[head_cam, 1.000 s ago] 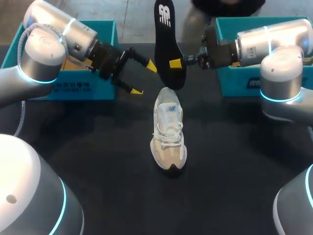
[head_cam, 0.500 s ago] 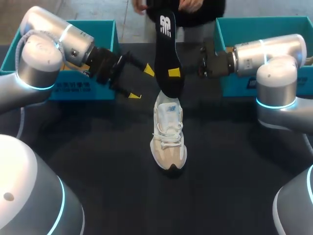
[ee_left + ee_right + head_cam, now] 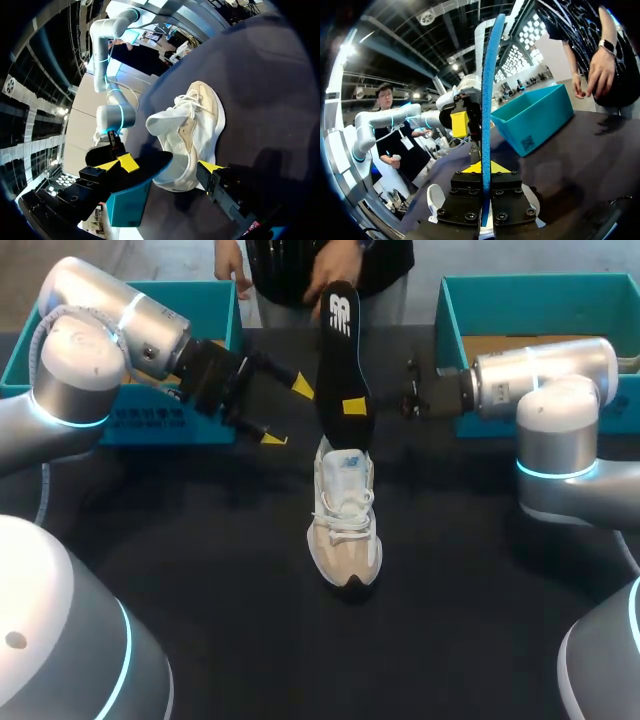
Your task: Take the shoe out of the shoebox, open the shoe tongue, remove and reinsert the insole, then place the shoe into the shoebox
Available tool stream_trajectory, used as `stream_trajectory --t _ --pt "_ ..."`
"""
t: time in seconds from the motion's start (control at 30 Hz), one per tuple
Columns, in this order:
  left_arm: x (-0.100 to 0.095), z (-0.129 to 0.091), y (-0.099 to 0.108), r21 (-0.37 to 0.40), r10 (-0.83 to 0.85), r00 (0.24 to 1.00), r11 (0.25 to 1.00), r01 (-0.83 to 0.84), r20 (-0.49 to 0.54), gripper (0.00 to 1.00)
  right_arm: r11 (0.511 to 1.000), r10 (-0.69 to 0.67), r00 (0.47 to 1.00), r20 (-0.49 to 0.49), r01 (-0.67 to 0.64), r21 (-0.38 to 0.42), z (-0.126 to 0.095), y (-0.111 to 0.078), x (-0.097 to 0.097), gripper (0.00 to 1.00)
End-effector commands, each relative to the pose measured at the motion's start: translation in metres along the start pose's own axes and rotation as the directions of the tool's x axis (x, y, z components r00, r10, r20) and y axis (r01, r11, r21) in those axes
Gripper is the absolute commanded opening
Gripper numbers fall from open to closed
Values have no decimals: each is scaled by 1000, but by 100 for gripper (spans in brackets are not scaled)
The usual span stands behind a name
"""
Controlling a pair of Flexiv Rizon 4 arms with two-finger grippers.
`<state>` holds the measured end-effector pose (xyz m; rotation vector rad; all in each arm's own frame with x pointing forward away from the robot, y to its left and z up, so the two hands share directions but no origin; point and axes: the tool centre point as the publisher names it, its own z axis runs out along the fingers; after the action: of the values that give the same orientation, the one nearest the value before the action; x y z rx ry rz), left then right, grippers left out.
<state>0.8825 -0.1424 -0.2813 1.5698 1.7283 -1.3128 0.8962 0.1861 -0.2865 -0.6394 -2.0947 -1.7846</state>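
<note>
Gripping the black insole (image 3: 338,350) upright at the collar of the shoe (image 3: 345,510), which stands on the worktop (image 3: 200,540), the right tool (image 3: 350,406) appears set for reinsertion, the left tool (image 3: 288,412) open alongside; the next move calls for feeding the insole's lower end toe-ward inside.

The upright insole (image 3: 342,360) stood over the heel of the shoe (image 3: 345,515) — barring entry from above. Bare table (image 3: 200,560) lay open on both sides and before its toe.

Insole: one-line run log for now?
right claw: shut on insole above shoe | left claw: open, empty | shoe: on table
</note>
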Motion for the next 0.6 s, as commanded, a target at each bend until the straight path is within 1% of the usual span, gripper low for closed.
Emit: stream_trajectory --t 0.03,0.33,0.6 --pt "0 0 0 1 0 1000 1000 0 -3 100 1000 4 1000 0 -4 -8 6 -5 -2 0" --pt "-3 6 2 16 12 1000 1000 -12 4 100 1000 17 1000 1 -17 -22 9 -10 -2 0" --pt "-3 7 2 23 13 1000 1000 -13 6 100 999 25 1000 6 -24 -27 11 -15 -2 0"
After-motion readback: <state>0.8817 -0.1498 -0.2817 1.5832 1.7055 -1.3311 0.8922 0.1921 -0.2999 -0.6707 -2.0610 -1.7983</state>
